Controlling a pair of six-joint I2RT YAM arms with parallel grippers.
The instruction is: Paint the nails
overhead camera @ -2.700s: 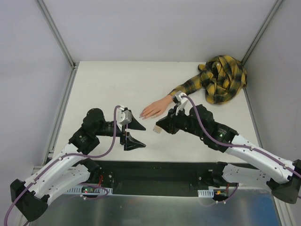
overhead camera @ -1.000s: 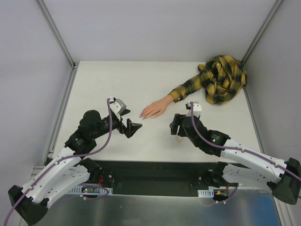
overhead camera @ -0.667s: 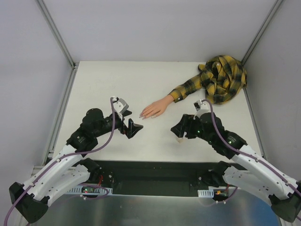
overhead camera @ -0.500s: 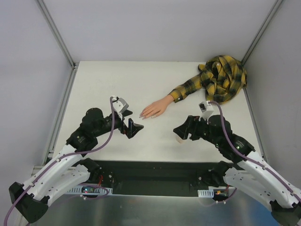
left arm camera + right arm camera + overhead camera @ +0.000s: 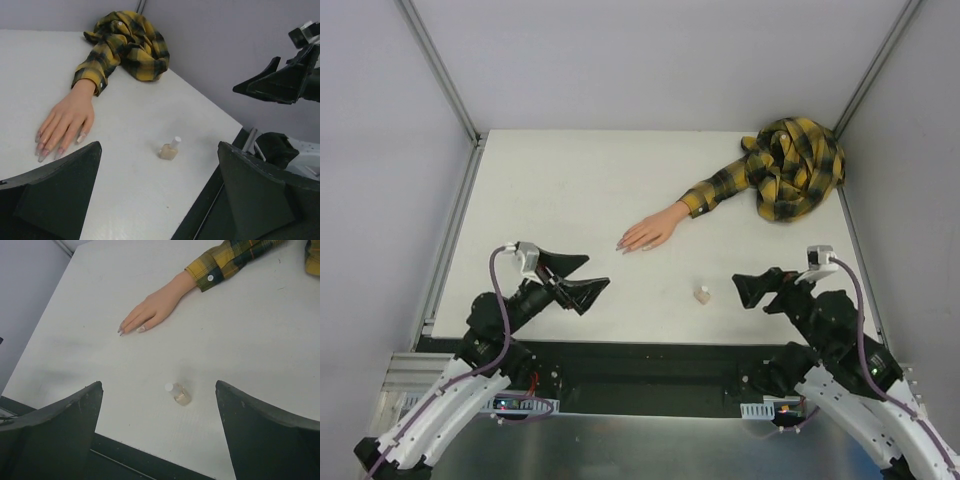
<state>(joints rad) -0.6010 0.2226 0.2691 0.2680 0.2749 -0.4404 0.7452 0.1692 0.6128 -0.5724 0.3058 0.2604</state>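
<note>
The nails (image 5: 621, 245) lie untouched; left hand (image 5: 598, 271) and right hand (image 5: 739, 290) spread wide, holding nothing

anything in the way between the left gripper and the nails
Nothing visible. Only bare table lies between the left gripper and the nails on the mannequin hand. The small bottle sits off to the side, nearer the right gripper, outside that path.
</note>
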